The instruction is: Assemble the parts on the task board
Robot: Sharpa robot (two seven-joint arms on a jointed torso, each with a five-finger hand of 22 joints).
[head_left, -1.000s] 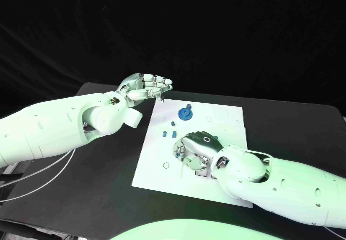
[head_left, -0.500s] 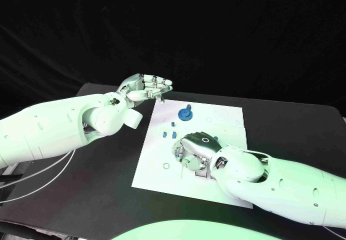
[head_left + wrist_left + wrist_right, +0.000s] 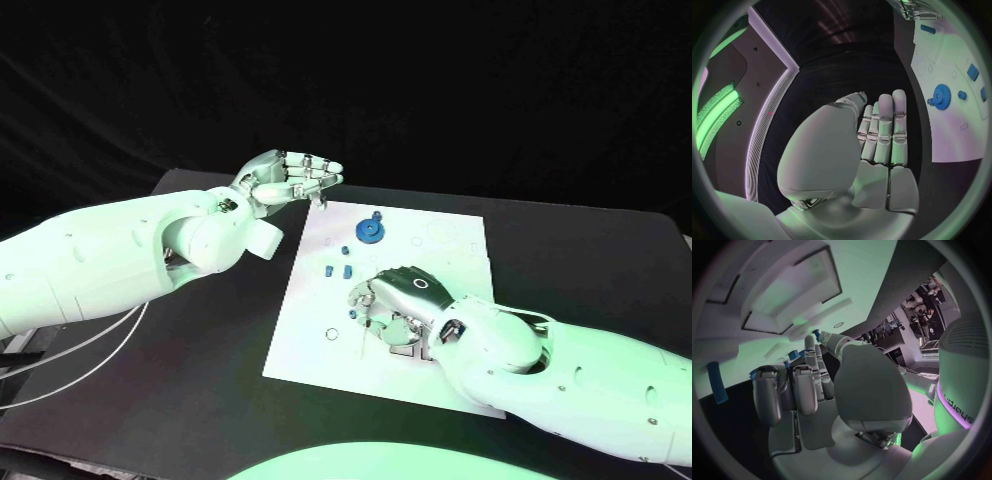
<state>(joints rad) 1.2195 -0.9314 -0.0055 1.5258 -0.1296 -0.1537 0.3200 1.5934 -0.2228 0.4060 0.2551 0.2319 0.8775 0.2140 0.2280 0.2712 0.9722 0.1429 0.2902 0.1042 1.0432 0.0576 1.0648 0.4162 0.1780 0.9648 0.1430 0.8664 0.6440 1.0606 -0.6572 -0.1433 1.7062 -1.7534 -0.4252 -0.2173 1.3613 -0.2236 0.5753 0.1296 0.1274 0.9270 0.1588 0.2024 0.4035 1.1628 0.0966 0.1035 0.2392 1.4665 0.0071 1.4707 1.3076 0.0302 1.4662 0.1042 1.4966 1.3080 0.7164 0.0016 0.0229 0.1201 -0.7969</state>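
Note:
The white task board [image 3: 450,238] lies in the middle of the black table. A blue gear [image 3: 371,230] stands on its far part, and three small blue parts [image 3: 338,269] lie nearer its left edge. My right hand [image 3: 407,298] hovers knuckles-up over the board's middle with its fingers curled down. In the right wrist view that hand [image 3: 817,390] has small blue pieces [image 3: 791,357] by its fingertips and a blue bar [image 3: 717,382] beside it; I cannot tell whether it grips any. My left hand [image 3: 293,177] hovers past the board's far left corner, fingers closed together [image 3: 879,135], nothing seen in it.
A rectangular recess [image 3: 792,285] is sunk in the board partly under my right hand. Cables [image 3: 72,350] trail over the table's left side under my left arm. Bare board [image 3: 325,355] lies near its front left corner, and bare table [image 3: 591,250] to the right.
My right hand has shifted slightly nearer and to the right over the board's middle. My left hand has stayed where it was.

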